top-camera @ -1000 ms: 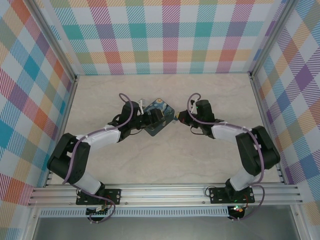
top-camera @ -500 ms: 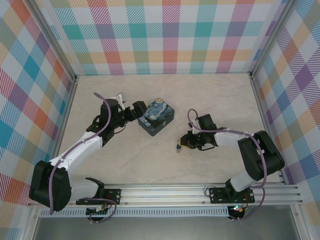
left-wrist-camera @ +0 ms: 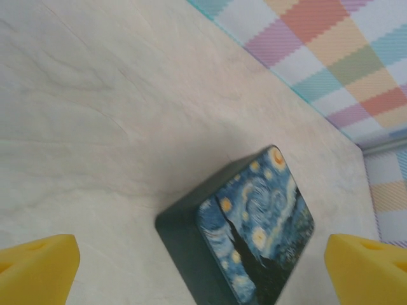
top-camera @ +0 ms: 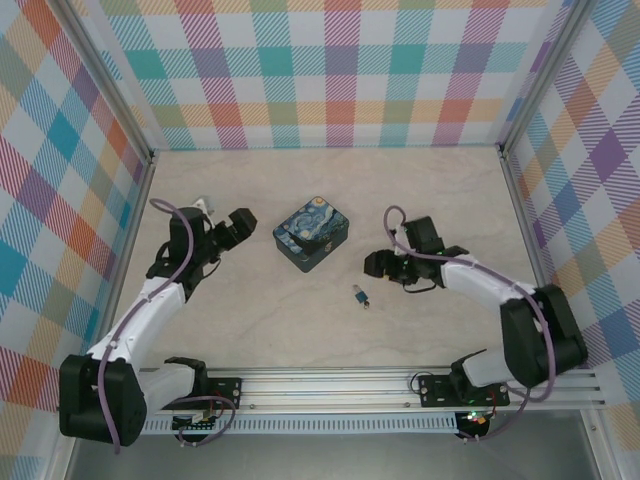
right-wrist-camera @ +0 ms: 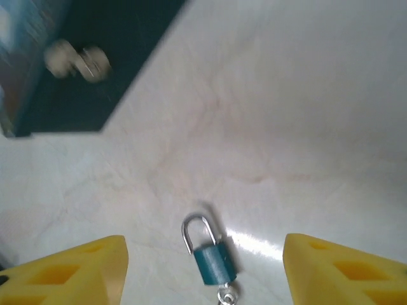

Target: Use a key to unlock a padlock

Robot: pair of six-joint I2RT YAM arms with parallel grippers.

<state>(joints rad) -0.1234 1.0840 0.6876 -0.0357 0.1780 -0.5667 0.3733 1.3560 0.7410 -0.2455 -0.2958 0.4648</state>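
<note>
At the far left, the left gripper (top-camera: 225,228) hangs over bare tabletop (top-camera: 300,330) with its yellow-padded fingers (left-wrist-camera: 38,270) spread wide and nothing between them. It is aimed at the box but stands apart from it.

Next to the right is the small rectangular box (top-camera: 311,232), dark teal with a swirling blue-and-yellow night-sky painting on its lid, lying turned cornerwise near the middle. In the right wrist view a pale metal latch (right-wrist-camera: 79,60) shows on its dark side, blurred, with no lock hanging from it.

Right of the box and nearer the arms lies the tiny padlock (right-wrist-camera: 214,264), flat on the tabletop and well apart from the box. Its body looks teal-blue here, with a thin silver shackle. A small silvery piece at its lower end is probably the key (right-wrist-camera: 226,295), seated in the keyhole, though the frame edge cuts it off. I cannot tell whether the shackle has sprung free.

Further right, the right gripper (top-camera: 380,264) hovers just beside the padlock, fingers apart and holding nothing.

With the lock off the box and both grippers empty, the task looks finished or close to it. At most the shackle needs checking. Nothing blocks either arm. The pastel plaid walls (top-camera: 340,70) and the aluminium rail (top-camera: 330,385) stand well clear.
</note>
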